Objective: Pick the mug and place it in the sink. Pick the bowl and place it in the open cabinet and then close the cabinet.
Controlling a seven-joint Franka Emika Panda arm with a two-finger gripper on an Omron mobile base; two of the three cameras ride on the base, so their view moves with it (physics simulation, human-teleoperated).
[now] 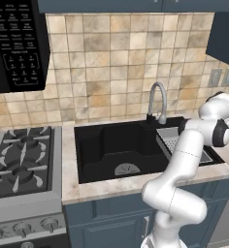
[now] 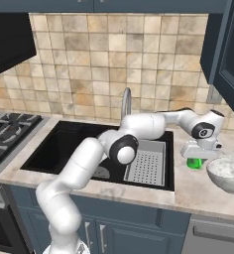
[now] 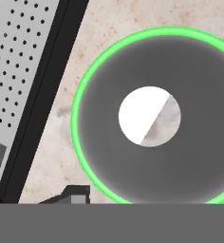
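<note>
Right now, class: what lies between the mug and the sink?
In the hand view, bare counter lies between the mug and the sink rim.

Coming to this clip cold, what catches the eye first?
The white arm stretches across the black sink, its gripper low over the green mug on the counter right of the basin. Beside the mug sits the marbled bowl. The hand view looks straight down into the mug.
</note>
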